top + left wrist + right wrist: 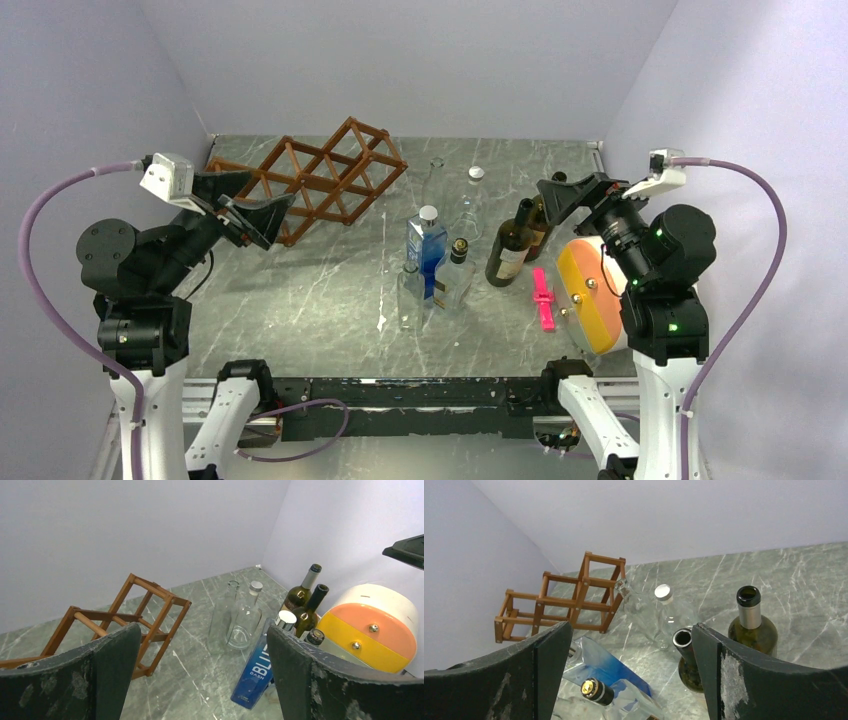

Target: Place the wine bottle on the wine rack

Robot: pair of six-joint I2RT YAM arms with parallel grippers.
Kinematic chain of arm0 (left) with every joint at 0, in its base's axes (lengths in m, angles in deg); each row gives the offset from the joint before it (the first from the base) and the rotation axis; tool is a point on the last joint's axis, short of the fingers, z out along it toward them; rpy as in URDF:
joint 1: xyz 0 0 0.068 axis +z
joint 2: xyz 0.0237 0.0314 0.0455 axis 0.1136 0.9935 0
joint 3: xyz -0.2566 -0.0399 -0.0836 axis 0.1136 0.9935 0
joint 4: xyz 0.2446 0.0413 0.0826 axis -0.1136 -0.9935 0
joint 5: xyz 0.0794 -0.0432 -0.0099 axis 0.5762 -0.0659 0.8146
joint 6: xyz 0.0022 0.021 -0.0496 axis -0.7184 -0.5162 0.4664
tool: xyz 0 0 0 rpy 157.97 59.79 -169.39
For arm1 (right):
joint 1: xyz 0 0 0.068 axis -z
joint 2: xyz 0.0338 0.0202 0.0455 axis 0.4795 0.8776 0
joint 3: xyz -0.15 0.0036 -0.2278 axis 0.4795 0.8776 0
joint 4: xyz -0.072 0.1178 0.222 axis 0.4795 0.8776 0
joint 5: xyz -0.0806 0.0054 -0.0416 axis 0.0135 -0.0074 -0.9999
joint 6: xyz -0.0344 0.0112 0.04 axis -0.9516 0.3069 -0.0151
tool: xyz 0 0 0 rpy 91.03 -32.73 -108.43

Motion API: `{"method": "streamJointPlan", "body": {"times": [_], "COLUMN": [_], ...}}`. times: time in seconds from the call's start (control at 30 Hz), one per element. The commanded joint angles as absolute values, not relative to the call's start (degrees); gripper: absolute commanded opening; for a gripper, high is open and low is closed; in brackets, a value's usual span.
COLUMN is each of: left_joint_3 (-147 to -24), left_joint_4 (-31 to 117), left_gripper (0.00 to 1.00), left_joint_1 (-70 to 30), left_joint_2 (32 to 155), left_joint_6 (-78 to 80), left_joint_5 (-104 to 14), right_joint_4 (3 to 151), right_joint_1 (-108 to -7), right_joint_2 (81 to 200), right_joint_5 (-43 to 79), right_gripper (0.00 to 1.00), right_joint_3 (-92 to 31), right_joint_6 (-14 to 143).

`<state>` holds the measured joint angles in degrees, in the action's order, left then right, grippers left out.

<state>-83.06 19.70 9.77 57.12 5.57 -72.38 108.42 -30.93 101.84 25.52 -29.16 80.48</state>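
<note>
Grey marbled table (pixel 330 300), pale lavender walls on three sides.

Rack (pixel 322 178): reddish-brown lattice, far left of table, close to back wall, resting on the surface with its diamond cells open.

Labelled wine bottle (pixel 508 250): dark green, upright on the table right of centre, cream label facing the camera. Second wine bottle (pixel 540 226) stands just behind it, close or touching; cannot tell which. Both well apart from the rack.

Centre cluster: blue bottle (pixel 427 248) with silver cap; a clear bottle (pixel 410 296) and a dark-capped bottle (pixel 458 272) just beside it. Two more clear bottles farther back, one silver-capped (pixel 474 200).

Pink clip (pixel 543 300) lies flat right of the wine bottles. Round box (pixel 590 290), orange, yellow and white, sits under the right arm.

Left gripper (pixel 202 632): raised above the table near the rack's near end, fingers (pixel 100 675) spread wide, grasping nothing.

Right gripper (pixel 631 630): raised near the wine bottles, above them; fingers (pixel 749 680) spread wide, touching neither bottle. Wrist view looks down on both bottle mouths beyond the fingers.
</note>
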Motion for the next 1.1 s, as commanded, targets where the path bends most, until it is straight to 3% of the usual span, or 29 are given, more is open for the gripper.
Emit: {"method": "streamJointPlan", "body": {"times": [0.0, 0.1, 0.37, 0.5, 0.83, 0.97, 1.07], "left_joint_3": [-80.9, -79.3, -73.1, -72.4, -71.6, -71.7, -72.0], "left_joint_4": [23.5, 24.0, 29.2, 29.4, 28.5, 27.4, 26.3], "left_gripper": [1.0, 1.0, 1.0, 1.0, 0.99, 0.99, 0.98], "left_joint_1": [10.6, 10.7, 10.8, 10.8, 10.8, 10.8, 10.8], "left_joint_2": [55.9, 54.9, 51.4, 51.3, 53.5, 54.5, 55.6], "left_joint_6": [7.5, 7.4, 7.4, 7.9, 9.3, 9.8, 9.5], "left_joint_5": [-74.9, -75.6, -83.4, -84.4, -83.3, -81.7, -81.3], "right_joint_4": [107.8, 109.2, 105.6, 102.0, 103.2, 103.6, 103.3], "right_joint_1": [-30.2, -30.2, -30.1, -31.6, -44.1, -53.8, -61.4], "right_joint_2": [101.8, 102.9, 105.5, 105.9, 110.6, 113.6, 115.3], "right_joint_5": [29.1, 35.1, 61.1, 64.4, 57.1, 49.5, 43.0], "right_gripper": [0.95, 0.96, 0.81, 0.78, 0.73, 0.49, 0.46], "right_joint_3": [-28.3, -28.5, -26.7, -26.2, -27.2, -28.2, -27.1], "right_joint_6": [79.3, 76.0, 72.5, 74.4, 71.3, 70.5, 69.9]}}
